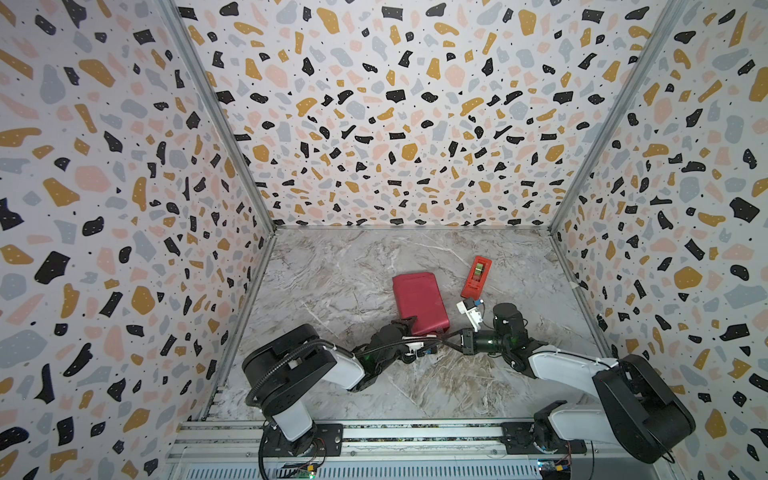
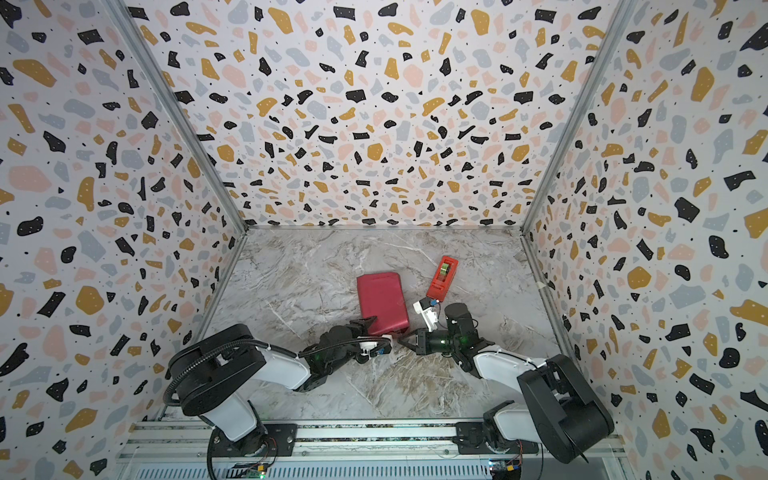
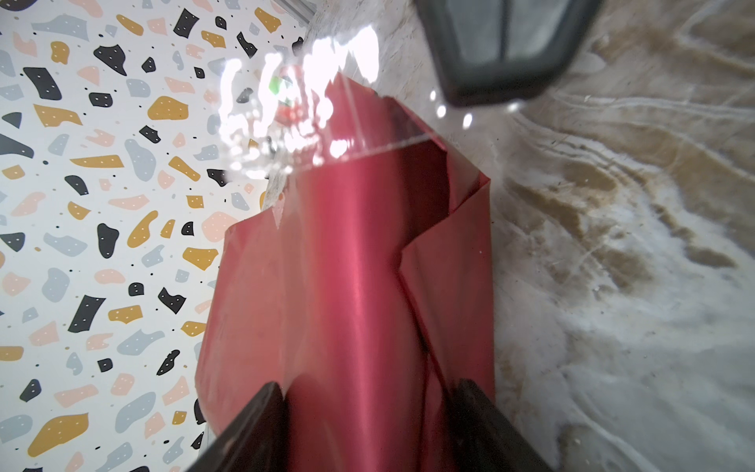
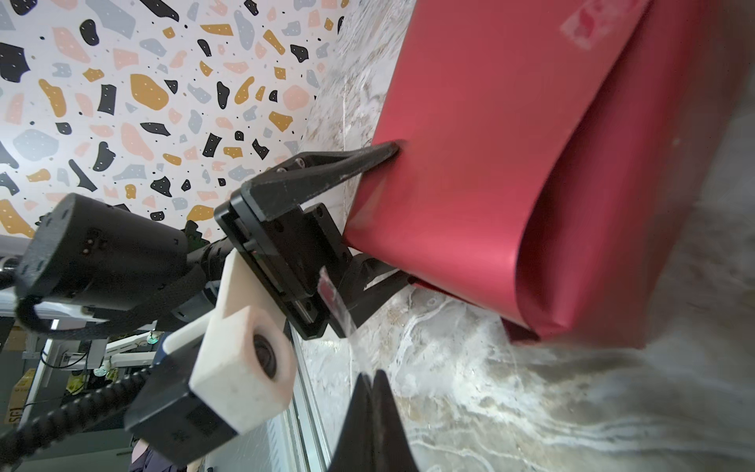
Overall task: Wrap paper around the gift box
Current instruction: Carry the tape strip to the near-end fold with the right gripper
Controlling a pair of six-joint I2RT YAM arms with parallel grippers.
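The paper [image 1: 419,301] lies near the middle of the bench [image 1: 353,270], folded around a flat block. The gift box itself does not show; I judge it is inside. The red tape dispenser [image 1: 476,277] stands at about 1 o'clock from the package, apart from it.

The left claw [image 4: 398,212] is at the 6 o'clock end of the package. It pinches the paper between its two fingers, and the upper tip makes a small dent in the sheet. The right claw [image 4: 372,388] hovers at about 5 o'clock of the package with its fingers pressed together, and it holds a short strip of clear tape.

Several things could go wrong from here. In the right wrist view the overlapping flap [image 4: 531,253] bulges in a loose curve and is not flat, so it may spring open if the left claw lets go before it is fixed. The short strip of clear tape [image 4: 333,298] sticks out from the right claw's fingertips; it may stick to the bench or to a wrong place on the sheet. Too hard a squeeze may crease or tear the thin paper. A push from one side only may make the package slide on the smooth bench.
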